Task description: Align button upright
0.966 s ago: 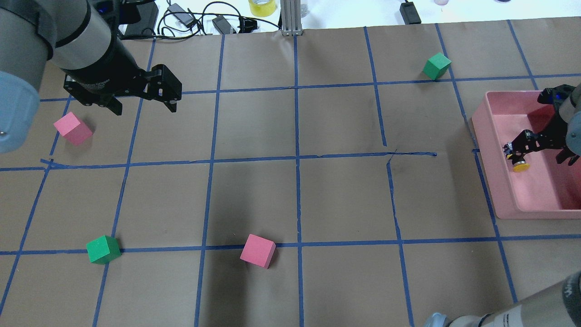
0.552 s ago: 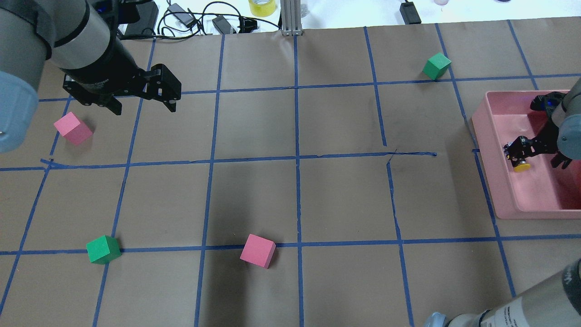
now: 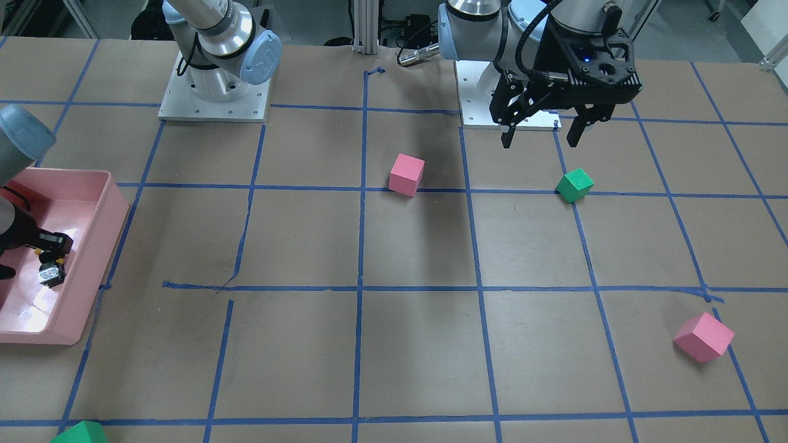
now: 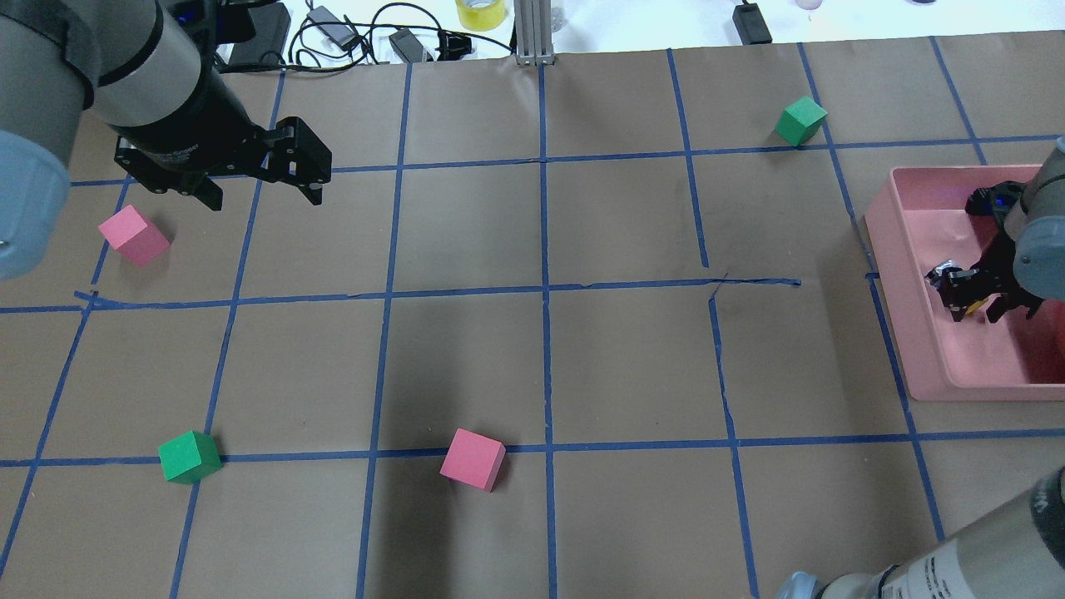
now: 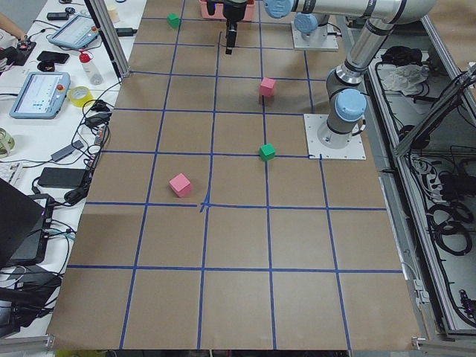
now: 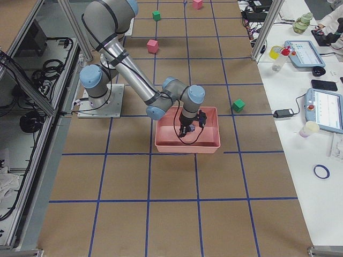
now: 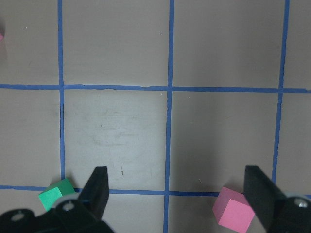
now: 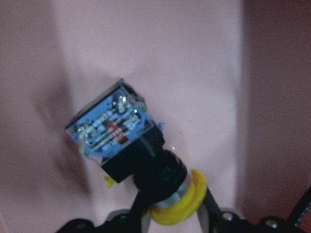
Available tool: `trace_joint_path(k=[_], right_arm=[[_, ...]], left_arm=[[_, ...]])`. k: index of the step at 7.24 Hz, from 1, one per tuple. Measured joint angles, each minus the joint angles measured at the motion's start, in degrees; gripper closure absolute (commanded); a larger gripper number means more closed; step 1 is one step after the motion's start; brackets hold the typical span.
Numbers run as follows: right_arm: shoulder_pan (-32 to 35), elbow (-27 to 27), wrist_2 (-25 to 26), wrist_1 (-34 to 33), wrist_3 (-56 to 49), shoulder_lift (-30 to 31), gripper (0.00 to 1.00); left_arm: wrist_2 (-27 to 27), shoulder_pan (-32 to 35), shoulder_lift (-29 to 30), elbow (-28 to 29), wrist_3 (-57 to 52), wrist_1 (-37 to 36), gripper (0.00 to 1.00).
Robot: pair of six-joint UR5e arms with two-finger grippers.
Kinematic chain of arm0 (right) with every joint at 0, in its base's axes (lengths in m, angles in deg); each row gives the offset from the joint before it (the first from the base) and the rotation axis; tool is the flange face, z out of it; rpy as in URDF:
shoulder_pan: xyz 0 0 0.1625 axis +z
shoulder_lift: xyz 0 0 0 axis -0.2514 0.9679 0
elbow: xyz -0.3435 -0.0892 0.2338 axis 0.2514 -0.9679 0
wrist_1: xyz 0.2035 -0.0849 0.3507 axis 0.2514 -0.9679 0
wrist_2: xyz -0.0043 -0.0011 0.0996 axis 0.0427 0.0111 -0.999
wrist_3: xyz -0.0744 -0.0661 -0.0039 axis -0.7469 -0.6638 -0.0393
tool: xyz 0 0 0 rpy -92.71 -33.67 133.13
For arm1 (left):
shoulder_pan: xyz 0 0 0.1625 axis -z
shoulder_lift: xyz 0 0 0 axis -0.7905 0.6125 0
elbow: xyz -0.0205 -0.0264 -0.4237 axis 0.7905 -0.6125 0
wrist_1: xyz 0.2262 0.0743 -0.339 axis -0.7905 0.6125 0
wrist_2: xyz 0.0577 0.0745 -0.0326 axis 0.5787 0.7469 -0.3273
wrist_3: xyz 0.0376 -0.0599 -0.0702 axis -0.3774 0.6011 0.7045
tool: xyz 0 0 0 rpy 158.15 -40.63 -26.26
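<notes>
Pink tray (image 4: 915, 349): only wrist view shows button (image 8: 131, 150) tilted.

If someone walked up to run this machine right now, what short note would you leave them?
Right tool: closing on the button near its yellow cap, held inside the pink bin. The button is tilted, its terminal end angled up and away from the tool, cap end nearest the tool.
Left tool: open, holding nothing, hanging over the table near a green cube.
Under way: grasping the button.
Left: turn it upright, set it down, release. The pink and green cubes play no part.
</notes>
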Motion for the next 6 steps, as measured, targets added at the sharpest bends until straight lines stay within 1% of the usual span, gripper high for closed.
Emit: trace_joint_path(k=[2, 3, 4, 5, 6], right_arm=[[0.2, -0.5, 3.6, 2.5, 0.0, 3.2, 1.0], [0.4, -1.1, 4.0, 3.8, 0.1, 5.5, 1.0], [0.7, -2.7, 4.0, 6.2, 0.3, 7.2, 1.0], [1.1, -5.7, 3.9, 10.1, 0.5, 7.9, 1.0], [2.0, -9.1, 3.7, 14.3, 0.6, 8.2, 0.32]], left_arm=[[0.0, -0.1, 0.0, 0.1, -0.3, 0.0, 0.0], [0.0, -0.1, 0.0, 0.2, -0.4, 0.0, 0.0], [0.0, -0.1, 0.0, 0.2, -0.5, 0.0, 0.0], [0.0, -0.1, 0.0, 0.2, -0.6, 0.0, 0.0], [0.0, -0.2, 0.0, 0.3, -0.7, 0.0, 0.0]])
